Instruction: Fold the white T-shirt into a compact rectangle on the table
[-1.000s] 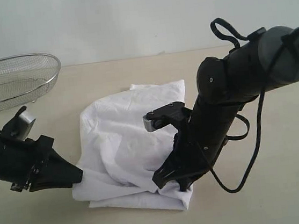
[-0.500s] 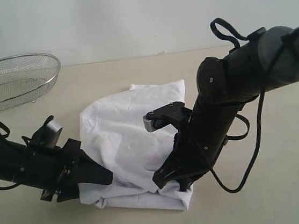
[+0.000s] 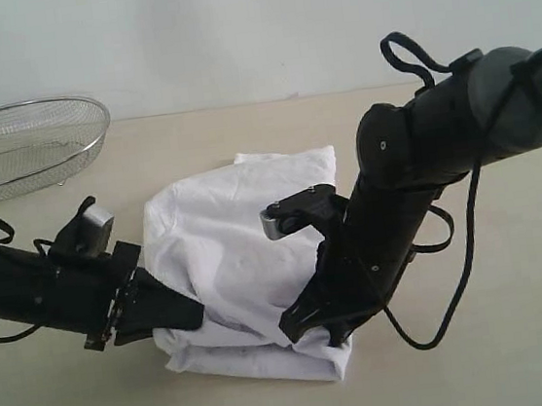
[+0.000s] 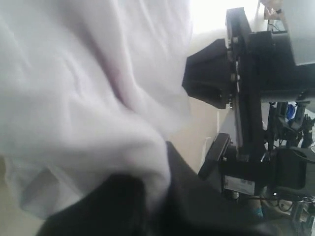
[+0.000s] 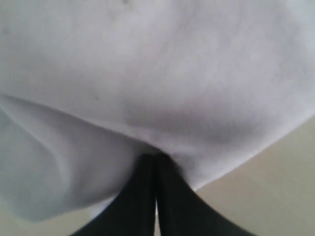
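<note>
Your pale beige table (image 3: pixel 521 331) carries the white T-shirt (image 3: pixel 227 242) near its middle, gathered into a lumpy, layered bundle rather than a clean rectangle. Your left gripper (image 3: pixel 178 316) is clamped on its left edge. Your right gripper (image 3: pixel 314 325) pinches the near right corner, jaws together on cloth. I judge you partway: the edges need squaring and at least one more fold.

T-shirt (image 3: pixel 228 257) on table (image 3: pixel 523 351); basket (image 3: pixel 20 148) behind, left.
</note>
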